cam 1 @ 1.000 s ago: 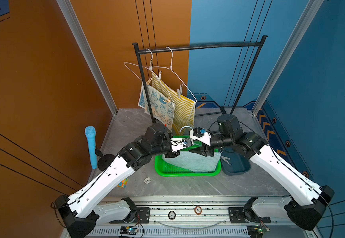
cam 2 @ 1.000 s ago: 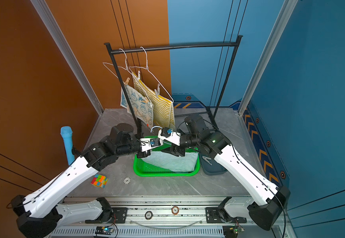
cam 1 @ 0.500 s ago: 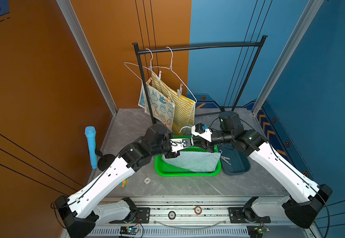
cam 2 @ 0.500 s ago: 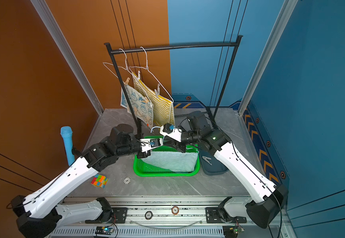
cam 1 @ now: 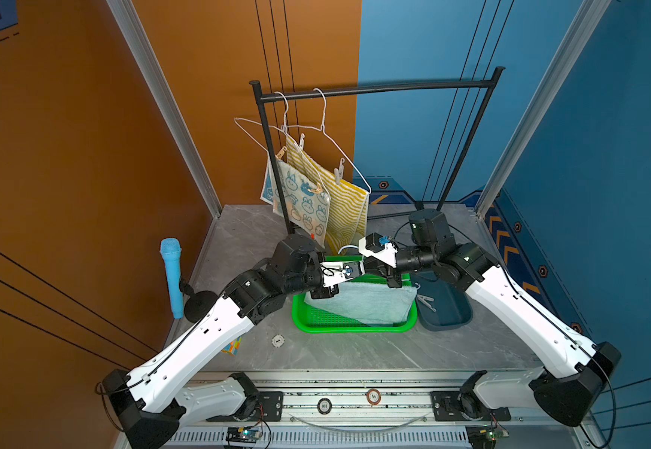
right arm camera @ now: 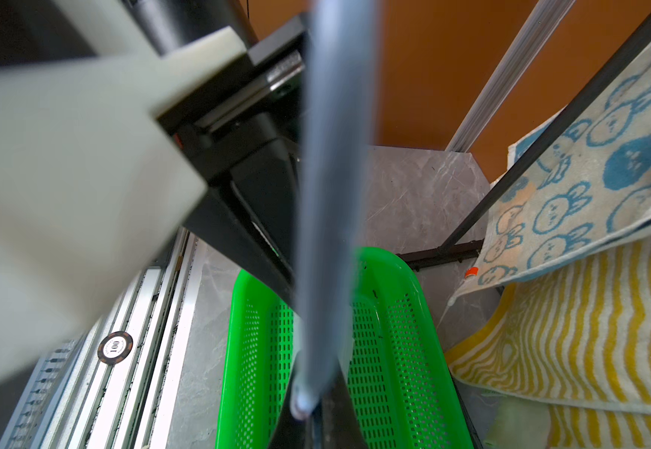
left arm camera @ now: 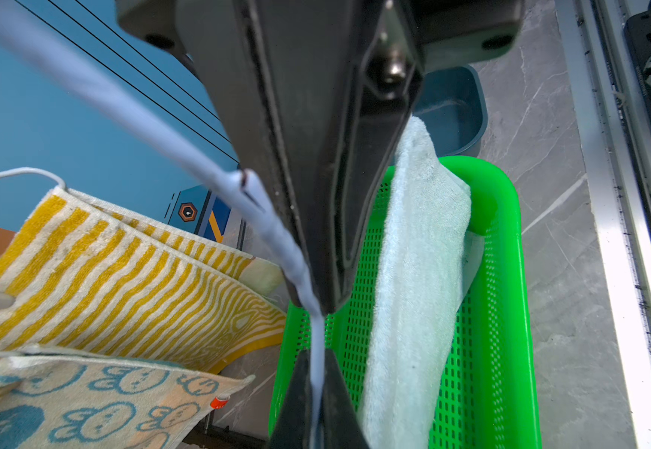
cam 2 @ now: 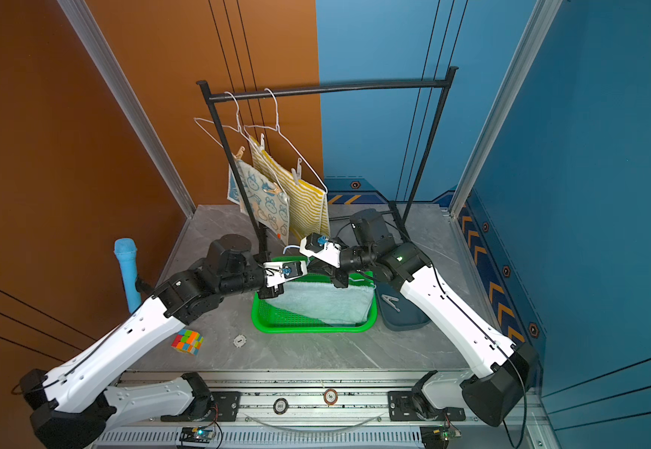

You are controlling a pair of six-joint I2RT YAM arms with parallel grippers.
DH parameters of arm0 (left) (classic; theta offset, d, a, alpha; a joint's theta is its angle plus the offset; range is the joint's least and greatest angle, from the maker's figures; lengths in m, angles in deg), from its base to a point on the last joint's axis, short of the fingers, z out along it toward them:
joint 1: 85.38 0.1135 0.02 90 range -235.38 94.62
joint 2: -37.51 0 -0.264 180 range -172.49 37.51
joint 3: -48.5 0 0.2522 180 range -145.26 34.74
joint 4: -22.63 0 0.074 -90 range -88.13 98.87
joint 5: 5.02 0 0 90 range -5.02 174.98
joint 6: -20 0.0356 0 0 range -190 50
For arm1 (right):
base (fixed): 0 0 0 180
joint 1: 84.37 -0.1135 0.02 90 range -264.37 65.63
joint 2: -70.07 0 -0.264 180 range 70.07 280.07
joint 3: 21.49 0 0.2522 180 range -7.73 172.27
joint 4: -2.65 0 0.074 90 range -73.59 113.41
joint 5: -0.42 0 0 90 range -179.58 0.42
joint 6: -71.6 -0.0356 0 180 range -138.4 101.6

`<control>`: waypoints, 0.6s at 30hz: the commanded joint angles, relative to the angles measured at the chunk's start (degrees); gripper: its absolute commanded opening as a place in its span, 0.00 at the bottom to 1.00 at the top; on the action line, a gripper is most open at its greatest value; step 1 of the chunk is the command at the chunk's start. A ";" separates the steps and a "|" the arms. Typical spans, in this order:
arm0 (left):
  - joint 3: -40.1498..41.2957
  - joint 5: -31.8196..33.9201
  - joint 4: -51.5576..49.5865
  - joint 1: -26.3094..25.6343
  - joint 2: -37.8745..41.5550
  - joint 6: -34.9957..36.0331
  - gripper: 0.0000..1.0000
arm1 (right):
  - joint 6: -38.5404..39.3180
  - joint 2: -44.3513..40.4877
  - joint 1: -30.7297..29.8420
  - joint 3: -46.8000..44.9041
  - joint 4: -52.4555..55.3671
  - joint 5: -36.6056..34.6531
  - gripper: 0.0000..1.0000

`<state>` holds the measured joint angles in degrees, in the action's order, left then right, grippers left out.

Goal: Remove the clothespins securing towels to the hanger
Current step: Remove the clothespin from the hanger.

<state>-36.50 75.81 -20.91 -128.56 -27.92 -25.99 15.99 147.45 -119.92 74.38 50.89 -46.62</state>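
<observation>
Clothespins pin the striped towel and bunny towel to hangers on the rack; one more lies in the blue tray. The pale towel hangs into the green basket, left gripper and right gripper clamped on its hanger wire. Grey marble table, orange wall meeting blue wall behind.

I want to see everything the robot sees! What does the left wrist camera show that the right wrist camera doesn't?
Only the left wrist view shows the dark blue tray, the blue wall and a clear look at the pale blue-green towel. Only the right wrist view shows the round chip marked 100 and the silver corner post. Both show the green basket, the yellow striped towel, the bunny towel and the white hanger wire.
</observation>
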 commanded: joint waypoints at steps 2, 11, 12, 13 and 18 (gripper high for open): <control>0.33 -1.11 3.14 -0.12 1.42 -2.37 0.00 | 1.24 -0.75 -0.30 -0.29 -1.57 -1.02 0.00; 0.78 -8.31 3.33 6.49 5.58 -10.73 0.43 | 5.04 -4.79 -2.96 -4.16 -4.43 -9.70 0.00; 0.69 -10.60 3.08 8.37 6.39 -12.19 0.47 | 5.47 -5.40 -3.41 -4.84 -4.95 -10.90 0.00; 0.63 -12.90 3.06 10.42 7.29 -13.53 0.50 | 5.96 -6.00 -3.89 -5.46 -5.51 -12.11 0.00; -0.27 -22.34 2.94 21.72 10.81 -20.78 0.59 | 8.63 -8.90 -8.02 -8.53 -8.50 -20.80 0.00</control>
<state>-35.98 61.89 -18.53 -110.88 -18.52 -40.57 21.63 140.85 -125.95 67.25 46.24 -60.59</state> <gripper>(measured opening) 0.587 0.058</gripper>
